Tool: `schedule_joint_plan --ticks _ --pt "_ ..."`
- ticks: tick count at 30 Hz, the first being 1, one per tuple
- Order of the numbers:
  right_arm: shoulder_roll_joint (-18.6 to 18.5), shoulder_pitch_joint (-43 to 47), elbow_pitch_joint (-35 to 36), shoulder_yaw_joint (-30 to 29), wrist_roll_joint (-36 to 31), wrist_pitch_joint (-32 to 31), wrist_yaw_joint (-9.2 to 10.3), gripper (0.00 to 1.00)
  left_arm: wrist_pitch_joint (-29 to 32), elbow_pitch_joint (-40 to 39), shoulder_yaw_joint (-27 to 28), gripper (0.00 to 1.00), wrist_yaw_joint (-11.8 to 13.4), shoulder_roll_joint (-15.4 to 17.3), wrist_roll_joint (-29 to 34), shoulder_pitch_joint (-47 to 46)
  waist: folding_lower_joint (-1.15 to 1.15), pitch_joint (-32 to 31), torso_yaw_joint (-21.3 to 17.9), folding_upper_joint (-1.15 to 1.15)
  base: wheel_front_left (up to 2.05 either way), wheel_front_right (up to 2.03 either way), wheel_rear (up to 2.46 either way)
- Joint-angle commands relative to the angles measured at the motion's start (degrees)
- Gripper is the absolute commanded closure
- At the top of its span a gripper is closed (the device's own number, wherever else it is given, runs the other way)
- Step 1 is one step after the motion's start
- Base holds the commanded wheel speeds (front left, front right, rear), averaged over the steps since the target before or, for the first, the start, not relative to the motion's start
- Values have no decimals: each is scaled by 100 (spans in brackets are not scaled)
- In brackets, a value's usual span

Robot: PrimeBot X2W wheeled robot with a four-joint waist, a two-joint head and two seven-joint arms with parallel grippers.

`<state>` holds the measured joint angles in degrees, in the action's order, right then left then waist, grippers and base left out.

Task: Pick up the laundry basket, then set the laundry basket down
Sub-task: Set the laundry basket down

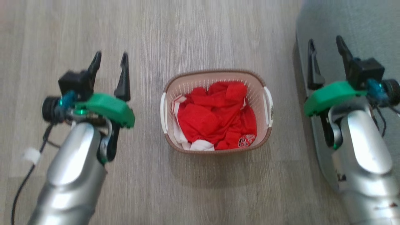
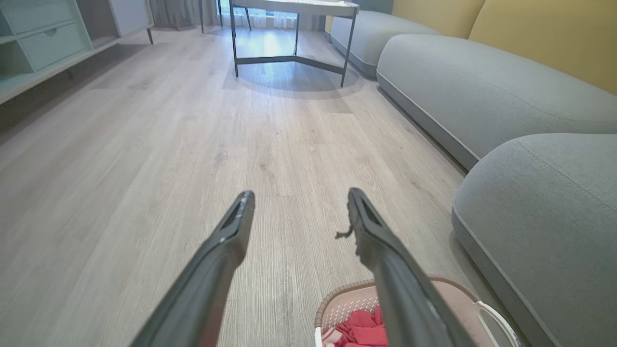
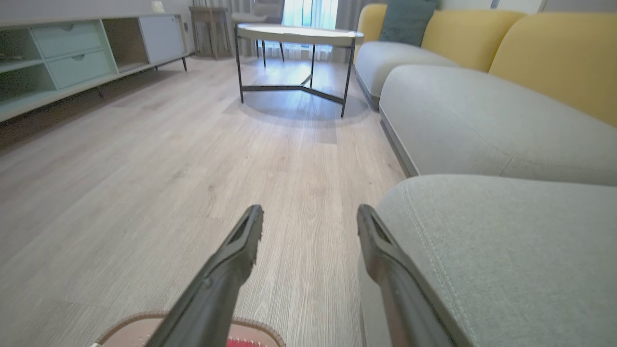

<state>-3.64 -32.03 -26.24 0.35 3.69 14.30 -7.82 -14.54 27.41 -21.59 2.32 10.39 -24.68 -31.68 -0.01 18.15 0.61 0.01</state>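
Wood floor [image 1: 218,31] held the laundry basket [image 1: 215,73] of red clothes [image 1: 218,115], with the left gripper [image 1: 111,56] and right gripper [image 1: 325,40] wide open and empty on either side of it, so the pick-up looked not yet begun, and each next needed to close on a white handle [image 1: 163,112].

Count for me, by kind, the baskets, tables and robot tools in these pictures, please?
Baskets: 1, the laundry basket, with red clothes in it.
Tables: 1, the round table.
Tools: 2, the left tool and the right tool, both open.
Total: 4.
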Motion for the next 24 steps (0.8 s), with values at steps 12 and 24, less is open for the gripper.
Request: schedule_joint_plan --ticks 12,24 --pt "77 1342 1322 108 226 70 33 0 -46 -1330 544 0 484 204 156 1455 1 -929 -38 -1 0 0 0" --pt "77 2621 2161 48 315 70 33 0 259 -2534 453 0 796 445 184 2696 1 -1486 20 -1 0 0 0"
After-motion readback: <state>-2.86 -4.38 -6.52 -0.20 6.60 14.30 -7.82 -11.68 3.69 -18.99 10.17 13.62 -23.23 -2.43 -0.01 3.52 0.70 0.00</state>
